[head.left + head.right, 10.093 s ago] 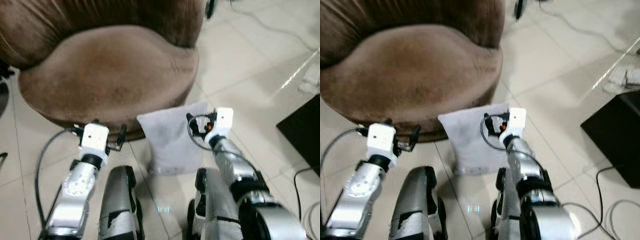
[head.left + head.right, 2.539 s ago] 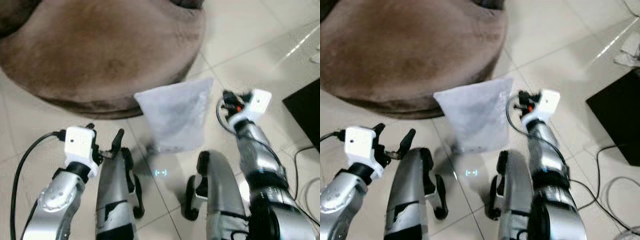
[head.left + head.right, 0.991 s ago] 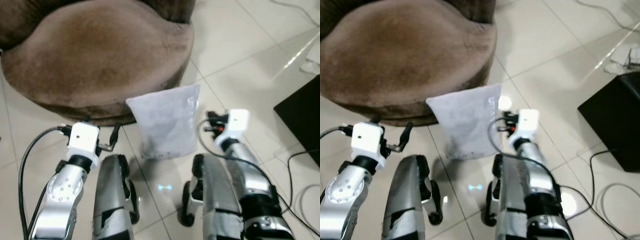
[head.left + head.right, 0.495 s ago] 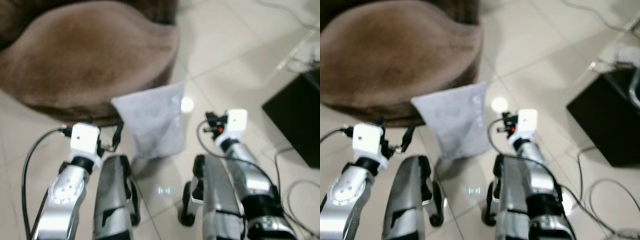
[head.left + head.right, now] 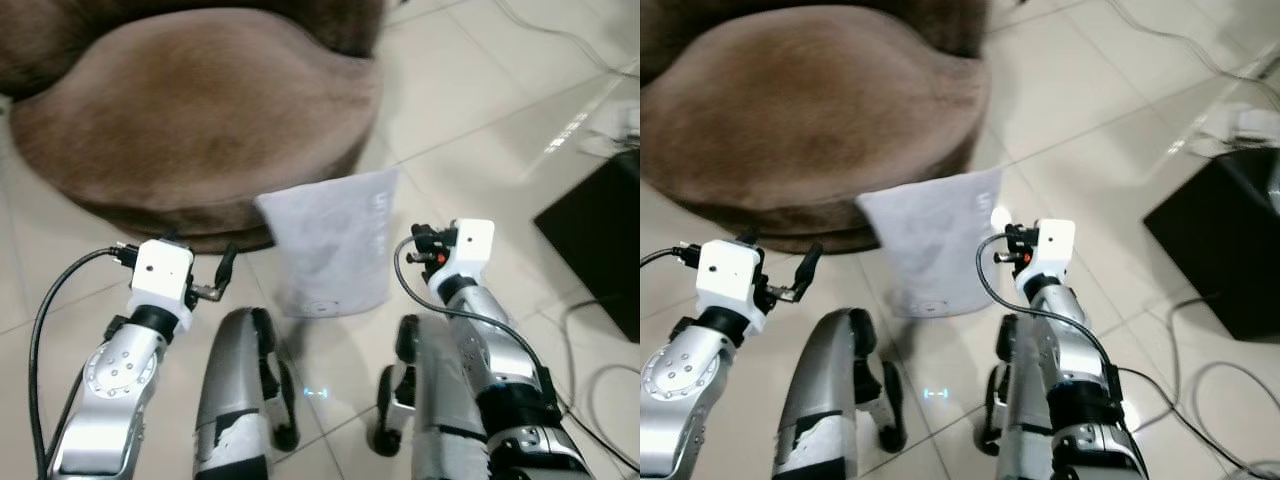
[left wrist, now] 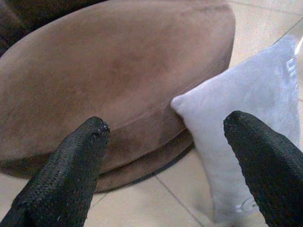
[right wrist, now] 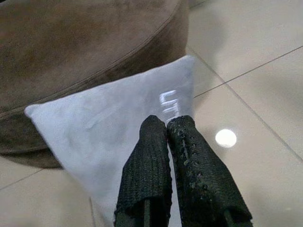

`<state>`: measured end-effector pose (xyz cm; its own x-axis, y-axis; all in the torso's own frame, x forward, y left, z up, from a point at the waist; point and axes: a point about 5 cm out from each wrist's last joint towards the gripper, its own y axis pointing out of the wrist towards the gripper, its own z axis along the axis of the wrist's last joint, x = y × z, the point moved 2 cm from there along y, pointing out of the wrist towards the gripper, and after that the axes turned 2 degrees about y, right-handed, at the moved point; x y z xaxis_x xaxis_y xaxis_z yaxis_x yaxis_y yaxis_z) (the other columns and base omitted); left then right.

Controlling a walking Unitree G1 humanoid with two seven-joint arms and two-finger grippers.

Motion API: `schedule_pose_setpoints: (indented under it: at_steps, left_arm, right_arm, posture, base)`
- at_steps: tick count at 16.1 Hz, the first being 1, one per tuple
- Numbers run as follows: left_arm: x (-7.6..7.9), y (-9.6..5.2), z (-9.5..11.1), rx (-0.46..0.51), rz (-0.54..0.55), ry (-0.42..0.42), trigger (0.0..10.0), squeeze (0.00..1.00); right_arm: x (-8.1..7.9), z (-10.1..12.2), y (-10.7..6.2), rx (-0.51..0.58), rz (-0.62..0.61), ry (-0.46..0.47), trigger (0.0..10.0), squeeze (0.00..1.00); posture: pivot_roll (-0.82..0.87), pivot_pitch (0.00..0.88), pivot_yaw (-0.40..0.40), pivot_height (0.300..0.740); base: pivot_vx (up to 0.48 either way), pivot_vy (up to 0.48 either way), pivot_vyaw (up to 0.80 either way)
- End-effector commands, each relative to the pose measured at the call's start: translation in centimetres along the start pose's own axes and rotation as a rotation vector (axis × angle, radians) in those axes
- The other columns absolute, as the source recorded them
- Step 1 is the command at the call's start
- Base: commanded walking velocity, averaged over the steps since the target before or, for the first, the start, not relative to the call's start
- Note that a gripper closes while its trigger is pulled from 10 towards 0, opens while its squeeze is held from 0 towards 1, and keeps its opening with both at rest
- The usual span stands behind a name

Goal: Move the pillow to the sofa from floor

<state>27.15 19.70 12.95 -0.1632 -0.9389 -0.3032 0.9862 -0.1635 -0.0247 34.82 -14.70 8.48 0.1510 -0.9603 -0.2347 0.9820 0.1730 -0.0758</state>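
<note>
pillow point(image 5: 330, 240) leans on sofa point(image 5: 190, 110) | left pincer point(image 6: 165, 156) wide open, empty | right pincer point(image 7: 168, 142) closed, empty | tip: open right, pinch both pillow edges

We see a pale grey pillow point(image 5: 330, 245) with a small glossy mark near one edge, against a plain brown suede-like sofa point(image 5: 190, 110). The floor point(image 5: 470, 110) is cream tile with thin dark seams. Our fingers point(image 7: 187, 156) are black and knit-textured; a black box point(image 5: 600, 235) sits aside.
</note>
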Motion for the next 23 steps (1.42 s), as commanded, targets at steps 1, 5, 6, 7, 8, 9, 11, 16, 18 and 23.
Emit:
schedule_pose_setpoints:
  at_steps: [1, 5, 6, 7, 8, 9, 11, 16, 18, 23]
  left_arm:
    - [1.1, 0.2, -0.9, -0.033, -0.061, -0.018, 10.0, 0.0]
    - [1.9, 1.7, -0.5, -0.012, -0.076, -0.031, 10.0, 0.0]
    - [2.0, 1.9, -0.5, -0.008, -0.077, -0.024, 10.0, 0.0]
    - [2.1, 2.1, -0.6, -0.008, -0.081, -0.026, 10.0, 0.0]
    - [2.1, 2.2, -0.6, -0.006, -0.082, -0.026, 10.0, 0.0]
    - [1.7, 2.8, -1.2, -0.025, -0.026, -0.075, 10.0, 0.0]
    - [1.4, 4.4, -2.6, -0.016, -0.014, -0.197, 10.0, 0.47]
    - [0.2, 9.4, -5.2, -0.187, -0.047, -0.34, 10.0, 1.0]
    - [1.0, 9.7, -5.4, -0.21, -0.133, -0.286, 10.0, 1.0]
    - [0.3, 10.8, -4.9, -0.247, -0.096, -0.269, 10.0, 1.0]
  right_arm:
    - [1.1, -0.9, -0.7, -0.027, -0.043, 0.007, 10.0, 0.0]
    - [1.8, -0.4, -1.1, -0.008, -0.054, -0.001, 10.0, 0.0]
    - [2.0, -0.4, -1.2, -0.008, -0.059, -0.003, 10.0, 0.0]
    - [2.0, -0.5, -1.2, -0.008, -0.059, -0.005, 10.0, 0.0]
    - [2.0, -0.4, -1.2, -0.008, -0.059, -0.005, 10.0, 0.0]
    - [1.9, -0.5, -1.3, -0.009, -0.056, -0.007, 10.0, 0.0]
    - [1.7, -0.4, -1.6, -0.01, -0.05, -0.028, 10.0, 0.0]
    - [1.9, 2.5, -6.8, 0.057, 0.137, -0.189, 10.0, 0.0]
    - [2.7, 3.5, -9.7, 0.037, 0.131, -0.206, 10.0, 0.0]
    - [1.8, 5.5, -13.1, 0.016, 0.151, -0.252, 10.0, 0.0]
  posture:
    - [0.03, 0.32, 0.008, 0.563]
    - [0.02, 0.32, 0.011, 0.563]
    - [0.02, 0.32, 0.011, 0.563]
    - [0.02, 0.32, 0.011, 0.563]
    - [0.01, 0.322, 0.017, 0.563]
    - [0.01, 0.322, 0.017, 0.563]
    - [-0.06, 0.354, 0.008, 0.563]
    - [-0.22, 0.432, 0.04, 0.563]
    - [-0.27, 0.453, 0.048, 0.563]
    - [-0.38, 0.538, 0.033, 0.563]
  base:
    - [0.0, 0.0, 0.0]
    - [0.0, 0.0, 0.0]
    - [0.0, 0.0, 0.0]
    - [0.0, 0.0, 0.0]
    - [0.0, 0.0, 0.0]
    - [0.0, 0.0, 0.0]
    - [0.0, 0.0, 0.0]
    - [0.0, 0.0, 0.0]
    - [0.0, 0.0, 0.0]
    - [0.0, 0.0, 0.0]
